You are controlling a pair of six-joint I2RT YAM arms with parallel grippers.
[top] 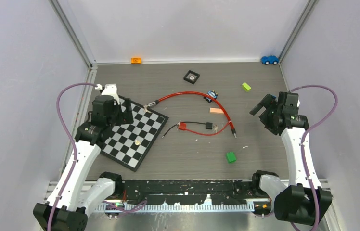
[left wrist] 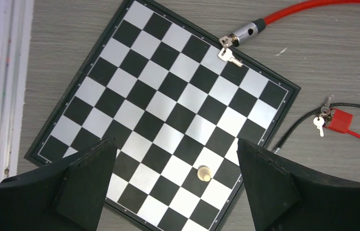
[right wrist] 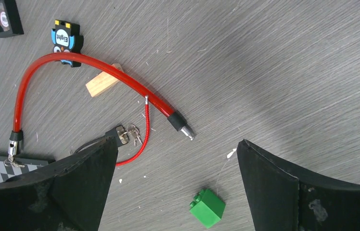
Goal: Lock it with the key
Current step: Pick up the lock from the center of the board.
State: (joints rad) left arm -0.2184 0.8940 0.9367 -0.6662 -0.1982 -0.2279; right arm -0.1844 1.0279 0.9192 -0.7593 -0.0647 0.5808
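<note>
Two open, empty pincers: left gripper (left wrist: 174, 144), right gripper (right wrist: 178, 144). Chessboard (left wrist: 159, 96) lay under the left one, red cable lock (right wrist: 151, 99) stretched from ahead of it to under the right, key (left wrist: 229, 56) at its barrel. Off-centre pinch could've dropped that tiny key.

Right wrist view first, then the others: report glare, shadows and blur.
Right wrist: a pale sheen streaks the grey wood-grain table; the red cable lock is sharp. Left wrist: the black-and-white chessboard is crisp, its light squares faintly glossy. Top external: even light, only soft shadows.
</note>
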